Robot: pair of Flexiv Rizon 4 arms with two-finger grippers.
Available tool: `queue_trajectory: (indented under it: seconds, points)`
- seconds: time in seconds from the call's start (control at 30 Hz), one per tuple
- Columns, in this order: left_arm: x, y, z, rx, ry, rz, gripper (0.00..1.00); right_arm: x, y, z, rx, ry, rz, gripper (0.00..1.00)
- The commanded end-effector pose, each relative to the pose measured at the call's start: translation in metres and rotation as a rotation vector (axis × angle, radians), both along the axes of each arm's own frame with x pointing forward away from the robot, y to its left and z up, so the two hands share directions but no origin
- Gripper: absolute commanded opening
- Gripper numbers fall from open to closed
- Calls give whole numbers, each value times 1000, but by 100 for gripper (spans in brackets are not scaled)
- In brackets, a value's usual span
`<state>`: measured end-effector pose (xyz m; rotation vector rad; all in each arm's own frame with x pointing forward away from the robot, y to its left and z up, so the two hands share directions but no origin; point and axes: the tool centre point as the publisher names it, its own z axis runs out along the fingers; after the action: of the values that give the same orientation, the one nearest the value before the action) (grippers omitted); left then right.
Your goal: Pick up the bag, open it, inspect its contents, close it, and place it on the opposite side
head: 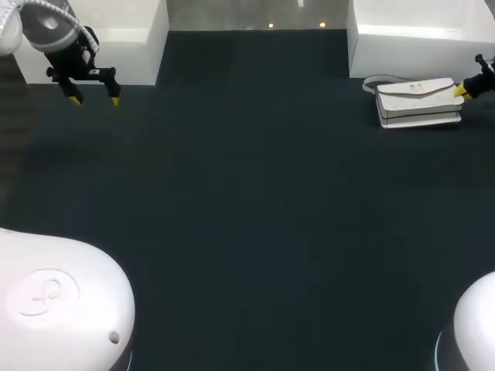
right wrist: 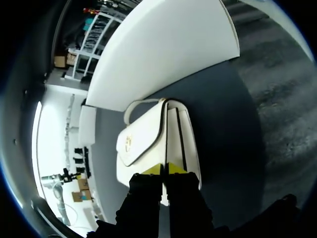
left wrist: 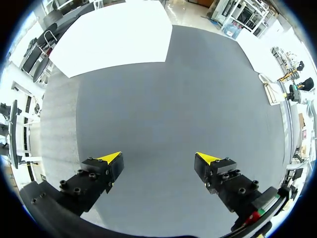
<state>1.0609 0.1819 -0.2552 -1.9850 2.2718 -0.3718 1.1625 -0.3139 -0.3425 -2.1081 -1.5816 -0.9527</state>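
Head view: the right arm [head: 485,74] is cut off by the picture's edge, with only a dark stub showing beside the white bag [head: 418,102]; the left arm [head: 39,27] is cropped at the corner; the bag's strap [head: 372,82] runs behind the body, half hidden; 2 white robot bases [head: 54,301] are cut off below. Right wrist view: the right gripper [right wrist: 164,169] covers the bag's near end; whether it grips there cannot be told.
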Motion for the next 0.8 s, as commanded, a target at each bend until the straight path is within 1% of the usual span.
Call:
queue_trajectory:
  seconds: [0.03,0.27,0.5,0.63,0.8]
  points:
    - [-1,0,0,1,-1,1,100,6,-13,-2,38,81,70,0]
    - [-1,0,0,1,-1,1,100,5,-27,-2,51,74,37,0]
    - [-1,0,0,1,-1,1,100,9,-44,-3,79,71,20,0]
    - [-1,0,0,1,-1,1,100,12,-51,-9,90,82,4,0]
    - [-1,0,0,1,-1,1,100,14,-53,-15,93,95,14,0]
